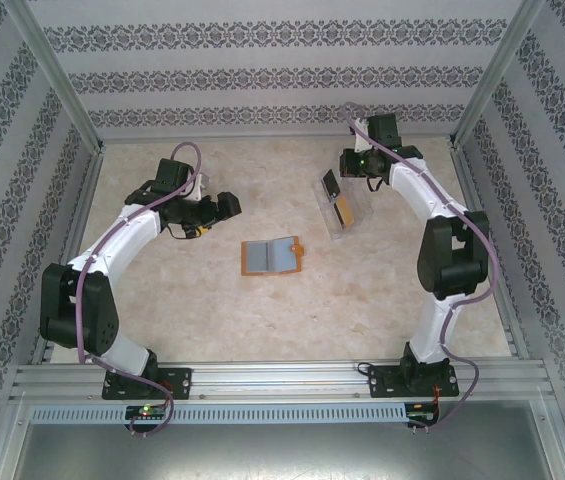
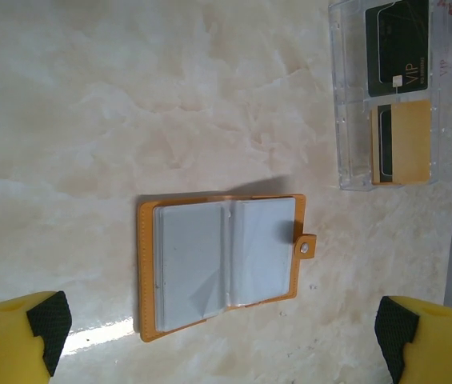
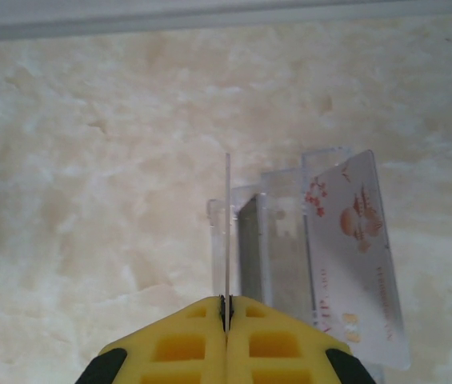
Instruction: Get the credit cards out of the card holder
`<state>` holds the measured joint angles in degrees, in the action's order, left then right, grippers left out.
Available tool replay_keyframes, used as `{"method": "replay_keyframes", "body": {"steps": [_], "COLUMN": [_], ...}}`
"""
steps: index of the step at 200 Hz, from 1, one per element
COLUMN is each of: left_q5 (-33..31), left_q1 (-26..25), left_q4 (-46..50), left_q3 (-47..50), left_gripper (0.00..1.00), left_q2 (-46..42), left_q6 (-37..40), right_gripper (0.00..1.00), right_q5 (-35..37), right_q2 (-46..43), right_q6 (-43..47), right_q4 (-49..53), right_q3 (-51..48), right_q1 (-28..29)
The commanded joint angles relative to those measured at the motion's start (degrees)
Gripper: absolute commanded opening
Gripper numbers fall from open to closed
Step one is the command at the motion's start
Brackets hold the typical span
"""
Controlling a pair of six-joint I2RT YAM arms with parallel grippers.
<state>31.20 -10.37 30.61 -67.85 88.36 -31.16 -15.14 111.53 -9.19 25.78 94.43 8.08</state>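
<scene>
Card holder (image 2: 226,264) lies open on the surface (image 2: 90,120), below and between the wide-open left jaws. Its pockets look empty. Credit cards (image 2: 398,44) sit in the clear tray (image 2: 350,120). Right jaws are clamped on one edge-on card (image 3: 227,224), tray just ahead. Judged nearly done, with that card left to set down. Both arms reach forward, elbows bent.

- Left arm (image 1: 112,245) and right arm (image 1: 432,205): white links, black joints, black bases.
- A purple cable (image 1: 200,160) runs along each.
- Left gripper (image 2: 222,324) fingers (image 2: 6,340): yellow, black pads; right gripper (image 3: 226,308) fingers (image 3: 182,348) yellow with square pockets.
</scene>
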Motion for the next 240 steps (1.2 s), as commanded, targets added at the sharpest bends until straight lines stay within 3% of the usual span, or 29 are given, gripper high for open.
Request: {"method": "replay_keyframes", "body": {"steps": [1, 170, 240], "left_q5": [-0.72, 2.07, 1.81], "left_q1": [0.66, 0.67, 0.68], "left_q4": [2.61, 1.84, 2.04], "left_q3": [-1.32, -1.68, -1.67], "left_gripper": [0.99, 1.00, 1.00], "left_q2": [-0.67, 0.47, 0.46], "left_q6": [2.81, 2.59, 2.09], "right_gripper": [0.00, 0.00, 0.21], "right_q5": [1.51, 2.23, 2.65], "right_q2": [2.24, 8.42, 7.64], "right_q6": [4.54, 12.87, 9.17], "right_q4": [4.25, 9.72, 10.77], "right_q3": [4.82, 9.23, 11.29], "right_q1": [-1.70, -3.07, -2.89]}}
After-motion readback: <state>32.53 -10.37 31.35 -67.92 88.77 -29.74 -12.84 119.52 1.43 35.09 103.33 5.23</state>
